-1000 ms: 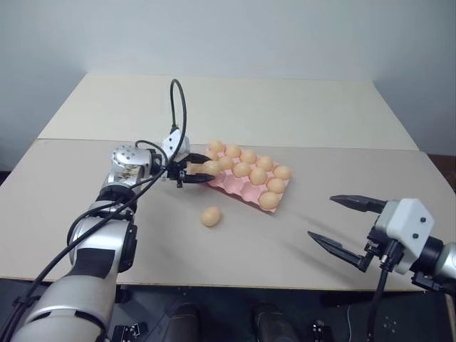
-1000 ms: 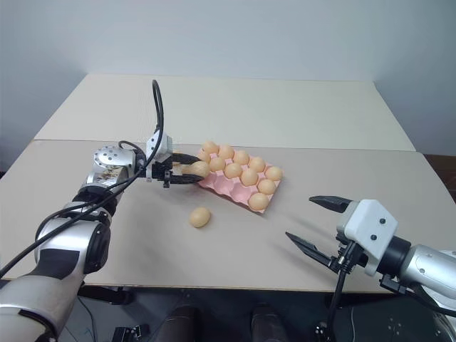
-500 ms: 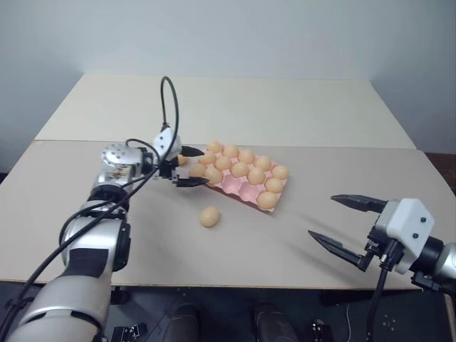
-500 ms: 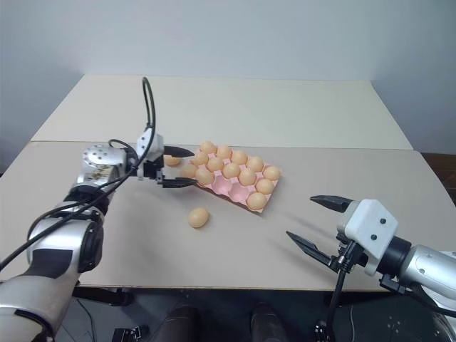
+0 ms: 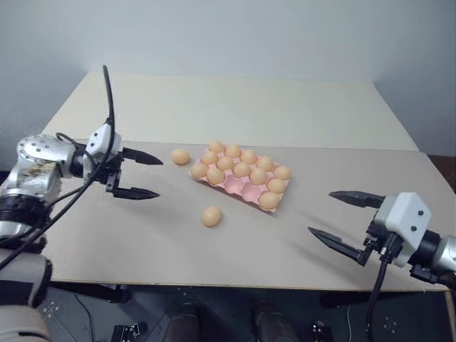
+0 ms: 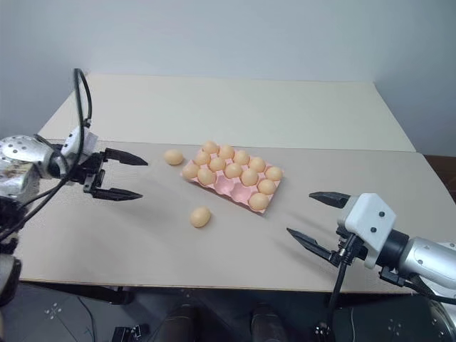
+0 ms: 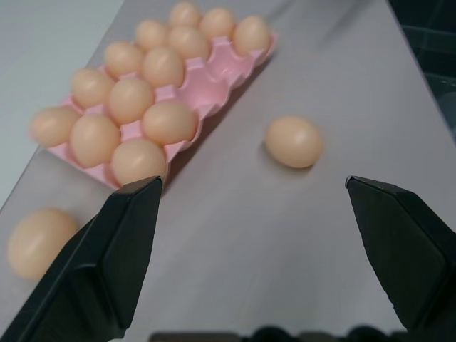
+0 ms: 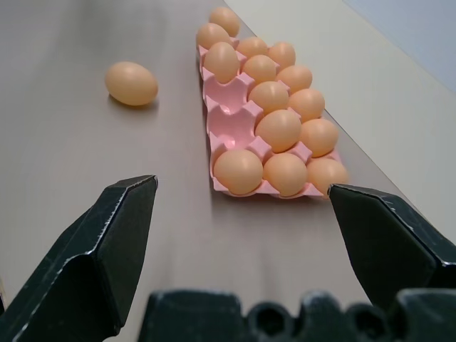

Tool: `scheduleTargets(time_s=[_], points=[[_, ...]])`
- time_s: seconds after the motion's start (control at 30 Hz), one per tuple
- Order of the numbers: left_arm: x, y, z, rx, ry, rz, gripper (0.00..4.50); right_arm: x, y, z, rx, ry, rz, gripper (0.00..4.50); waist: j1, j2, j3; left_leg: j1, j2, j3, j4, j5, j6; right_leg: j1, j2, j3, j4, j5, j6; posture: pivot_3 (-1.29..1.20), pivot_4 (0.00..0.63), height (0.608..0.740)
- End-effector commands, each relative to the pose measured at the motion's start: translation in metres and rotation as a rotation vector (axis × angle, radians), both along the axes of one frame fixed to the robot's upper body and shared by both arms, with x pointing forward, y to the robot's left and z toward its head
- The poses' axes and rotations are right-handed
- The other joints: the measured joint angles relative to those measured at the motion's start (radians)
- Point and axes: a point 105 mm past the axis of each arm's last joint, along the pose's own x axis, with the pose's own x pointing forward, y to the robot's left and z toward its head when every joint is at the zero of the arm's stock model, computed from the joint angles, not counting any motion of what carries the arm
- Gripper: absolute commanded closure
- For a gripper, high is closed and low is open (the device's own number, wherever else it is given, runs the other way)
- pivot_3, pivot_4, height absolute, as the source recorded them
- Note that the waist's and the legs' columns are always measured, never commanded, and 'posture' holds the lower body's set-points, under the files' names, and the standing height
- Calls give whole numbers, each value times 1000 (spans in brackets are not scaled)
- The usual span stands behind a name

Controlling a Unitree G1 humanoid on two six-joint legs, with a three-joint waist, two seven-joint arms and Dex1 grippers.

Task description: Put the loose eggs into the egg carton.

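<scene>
1. The egg carton [image 5: 242, 182] lies mid-table, nearly full; two cups along its near side look empty.
2. Two loose eggs remain on the table [image 5: 142, 242]: the far egg [image 5: 180, 156] just beside the carton's left end, and the near egg [image 5: 210, 216] between the carton and the table's front edge.
3. The left gripper [image 5: 139, 175] hangs over the table's left side, spread wide and empty, its fingers pointing toward the far egg.
4. The right gripper [image 5: 340, 222] waits near the front right corner, also spread and empty.
5. Advice: straddle one egg with the fingers, close gently so it cannot roll, then set it into a free cup.
</scene>
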Motion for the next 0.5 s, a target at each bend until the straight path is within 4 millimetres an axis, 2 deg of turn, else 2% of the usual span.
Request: scheduleTargets(time_s=[0.03,0.5], points=[[-12,-7,3,6,6,-71,42,0,1,8,-20,-44,21,0,2,0,0,0,0,0,0,0,0,0,0,0,0,0,0,0,150,740],[-13,-17,-1,24,8,-123,42,-2,0,8,-33,-46,11,0,-4,0,0,0,0,1,0,0,0,0,0,0,0,0,0,0,150,740]])
